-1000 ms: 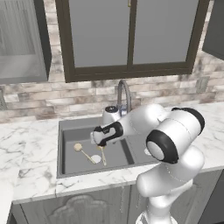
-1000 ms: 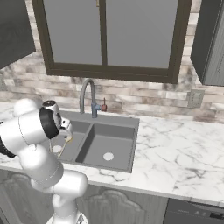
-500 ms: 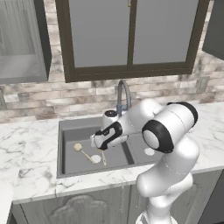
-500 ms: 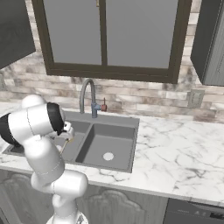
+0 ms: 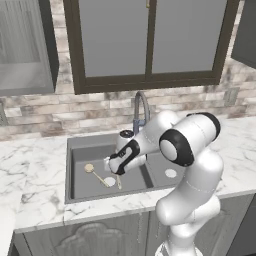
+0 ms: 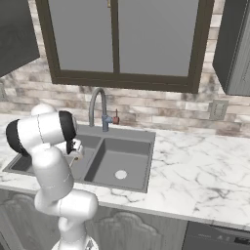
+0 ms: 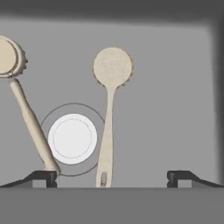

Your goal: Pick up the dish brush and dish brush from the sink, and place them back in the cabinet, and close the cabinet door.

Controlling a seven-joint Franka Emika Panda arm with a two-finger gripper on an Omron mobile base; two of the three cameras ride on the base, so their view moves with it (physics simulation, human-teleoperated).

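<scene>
Two dish brushes lie on the floor of the left basin of the dark grey sink [image 5: 73,150]. In the hand view one dish brush [image 7: 108,127] points straight up, its handle end between my fingertips. The other dish brush [image 7: 29,118] slants at the left, its handle end by my left fingertip. My gripper [image 7: 111,177] is open and hangs low over them, holding nothing. From the left base view the gripper [image 5: 116,172] sits above one brush handle [image 5: 118,181], with the other brush [image 5: 91,169] to its left. The cabinet [image 5: 22,55] hangs at the upper left with its inside showing.
A white drain disc [image 7: 72,138] lies between the two brush handles. The curved steel tap [image 5: 141,102] rises behind the sink, close to my arm. The right basin [image 6: 122,163] has its own drain disc [image 6: 120,174]. Marble counter [image 6: 195,171] runs on both sides, under a dark-framed window [image 5: 150,40].
The gripper has come down a little further into the left basin, closer to the brushes. Its jaws stayed open. The brushes have not moved.
</scene>
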